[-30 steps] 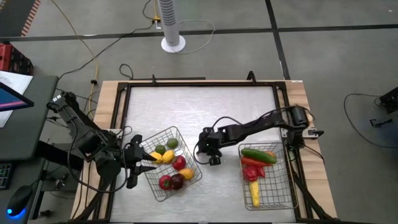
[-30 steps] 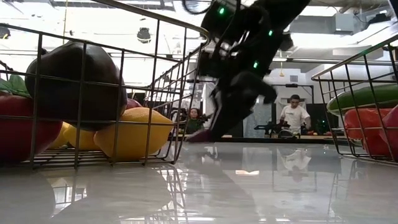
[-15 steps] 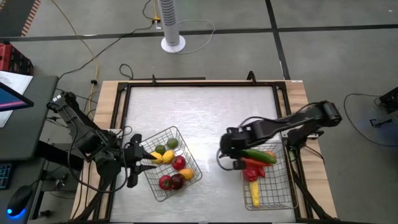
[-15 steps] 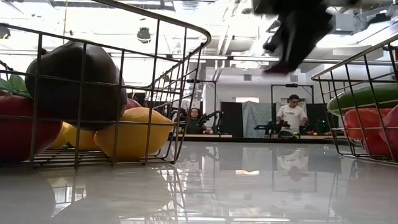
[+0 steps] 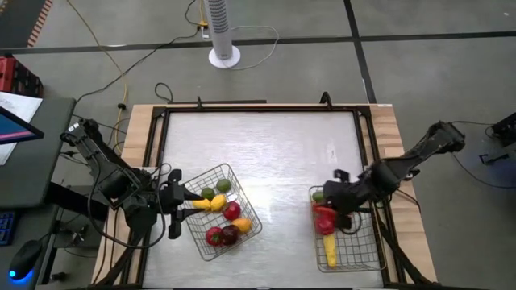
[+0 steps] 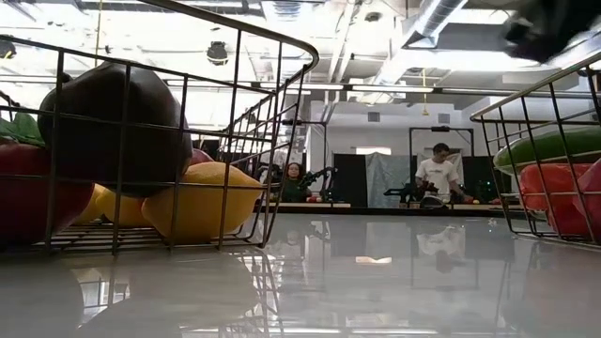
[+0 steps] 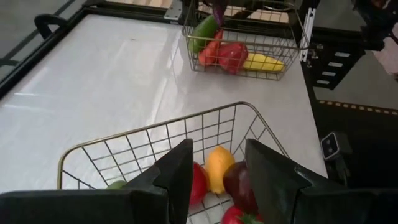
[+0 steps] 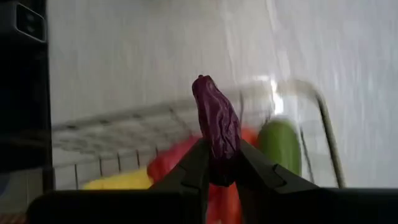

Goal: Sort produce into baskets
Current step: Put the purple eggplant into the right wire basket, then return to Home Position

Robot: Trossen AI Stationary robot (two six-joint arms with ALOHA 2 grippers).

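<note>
Right gripper [image 8: 221, 163]: closed on a dark maroon piece [image 8: 217, 127], long and wrinkled, pinched at its lower end so that most of it sticks out past the fingertips; in the high view the gripper [image 5: 339, 196] hangs over the far-left corner of the right basket [image 5: 367, 250].
Left gripper [image 7: 216, 175]: jaws apart, nothing between them; it waits with its fingertips over the left basket's [image 5: 248, 206] left rim, seen from above at [image 5: 179, 211].
Right basket contents: green cucumber [image 7: 203, 31], red pieces [image 7: 231, 53] and a yellow corn [image 7: 264, 62] lie packed together.
Left basket contents: yellow lemon [image 6: 197, 201], a dark round fruit [image 6: 113, 127], red fruit [image 5: 232, 211], a green one [image 5: 222, 185].
In the way: the right arm [image 5: 411, 161] covers part of the right basket from above, hiding most of the cucumber there.
Table [image 5: 266, 153]: bare white surface between the two baskets, which stand well apart.
Surroundings: a white pedestal [image 5: 223, 32] and loose cables on the floor beyond the table; two people sit far back in the room [image 6: 444, 174].
Only the right wrist view shows: the maroon piece clearly in the grip, above the red and green produce.
Only the low view shows: the wire walls side-on; the right gripper is just a dark blur at the upper right corner [image 6: 549, 28].
</note>
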